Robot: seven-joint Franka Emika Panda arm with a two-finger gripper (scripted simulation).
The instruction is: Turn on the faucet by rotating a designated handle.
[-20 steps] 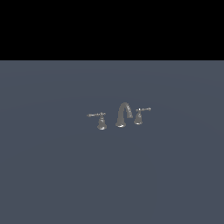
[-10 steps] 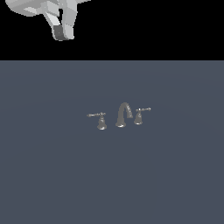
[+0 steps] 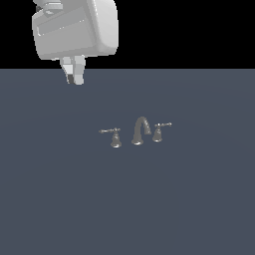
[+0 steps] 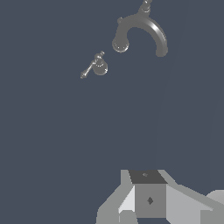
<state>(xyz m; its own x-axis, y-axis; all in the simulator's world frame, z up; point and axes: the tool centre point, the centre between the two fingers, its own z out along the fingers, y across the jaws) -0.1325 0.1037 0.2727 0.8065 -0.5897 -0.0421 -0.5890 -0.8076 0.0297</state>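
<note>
Hand (image 3: 75, 78) hovers well apart from grey thin-levered handle (image 3: 114, 136).

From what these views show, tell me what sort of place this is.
Probably a bare simulated test scene, not a real bathroom. A tiny grey faucet with two lever handles stands alone on a flat slate-grey floor under a black void. The arm's fingers hang well above and apart from it.

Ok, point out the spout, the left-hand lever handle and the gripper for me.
spout (image 3: 141, 130), exterior view, on its arch.
lever handle (image 3: 115, 139), exterior view's left, on its flared base.
gripper (image 3: 74, 74), exterior view, at the fingertips.
</note>
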